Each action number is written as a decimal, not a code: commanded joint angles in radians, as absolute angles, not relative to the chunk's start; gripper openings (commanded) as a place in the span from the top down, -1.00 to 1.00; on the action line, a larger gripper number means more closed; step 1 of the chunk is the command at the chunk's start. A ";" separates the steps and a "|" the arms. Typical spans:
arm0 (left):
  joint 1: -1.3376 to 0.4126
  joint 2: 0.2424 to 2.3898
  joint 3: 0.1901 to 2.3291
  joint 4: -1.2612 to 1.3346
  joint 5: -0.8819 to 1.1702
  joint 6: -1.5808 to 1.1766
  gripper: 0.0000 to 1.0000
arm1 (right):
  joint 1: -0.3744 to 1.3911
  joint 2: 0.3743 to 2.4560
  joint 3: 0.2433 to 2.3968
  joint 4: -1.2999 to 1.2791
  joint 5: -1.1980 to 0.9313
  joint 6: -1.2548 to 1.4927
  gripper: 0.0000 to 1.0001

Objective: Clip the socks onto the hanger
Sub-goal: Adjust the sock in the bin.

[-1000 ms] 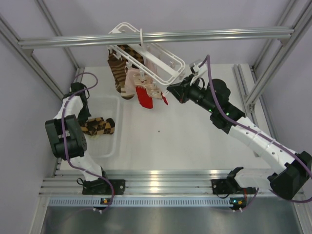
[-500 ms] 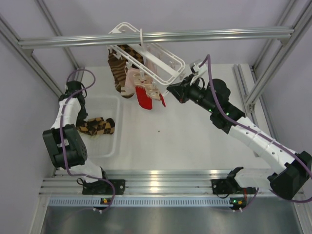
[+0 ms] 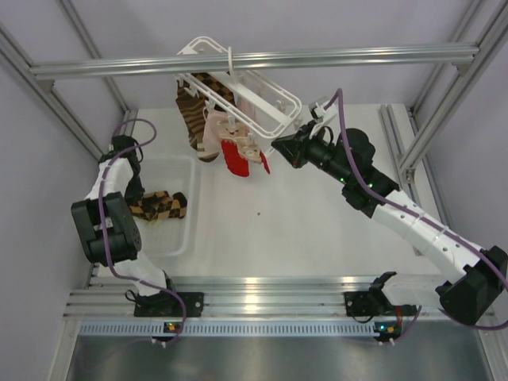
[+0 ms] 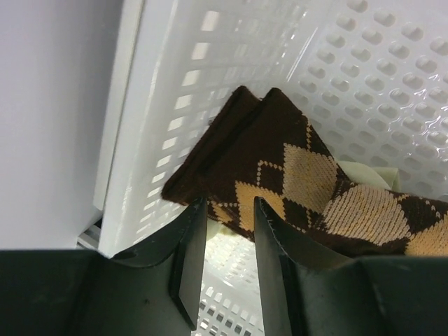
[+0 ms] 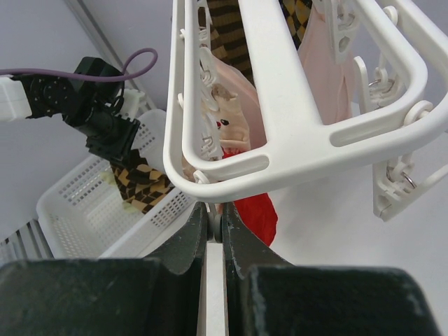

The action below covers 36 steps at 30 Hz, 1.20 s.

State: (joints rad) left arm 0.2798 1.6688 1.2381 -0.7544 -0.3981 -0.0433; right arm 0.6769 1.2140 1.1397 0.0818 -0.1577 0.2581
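One brown and tan check sock (image 3: 163,206) lies in a white basket (image 3: 171,242). Another check sock (image 3: 190,119) hangs from the white hanger (image 3: 262,95). My left gripper (image 3: 136,202) is down in the basket at the sock's dark cuff. In the left wrist view the gripper (image 4: 229,206) is open, with the sock's edge (image 4: 301,175) at its fingertips. My right gripper (image 3: 278,147) is at the hanger's near corner. In the right wrist view it (image 5: 215,213) is shut on a small white clip (image 5: 215,225) under the hanger frame (image 5: 280,105).
A red sock (image 3: 236,163) and a pale pink sock (image 3: 213,139) also hang from the hanger. An aluminium crossbar (image 3: 357,55) carries the hanger's hook. Frame posts stand at both sides. The basket wall (image 4: 161,126) is close on the left gripper's left.
My left arm's elbow shifted a little toward the near edge and back. The sock in the basket and the right gripper have stayed where they were.
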 commanded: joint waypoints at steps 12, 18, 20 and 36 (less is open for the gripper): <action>0.287 1.750 1.290 -0.712 -0.397 -0.060 0.14 | 0.634 1.236 1.175 0.077 -0.143 0.259 1.00; 0.287 1.752 1.261 -0.703 -0.394 -0.055 0.04 | 0.630 1.252 1.184 0.080 -0.143 0.259 1.00; 0.288 1.759 1.250 -0.695 -0.373 -0.057 0.10 | 0.630 1.253 1.186 0.078 -0.144 0.258 1.00; 0.285 1.847 1.230 -0.635 -0.276 -0.055 0.43 | 0.630 1.266 1.207 0.054 -0.129 0.252 1.00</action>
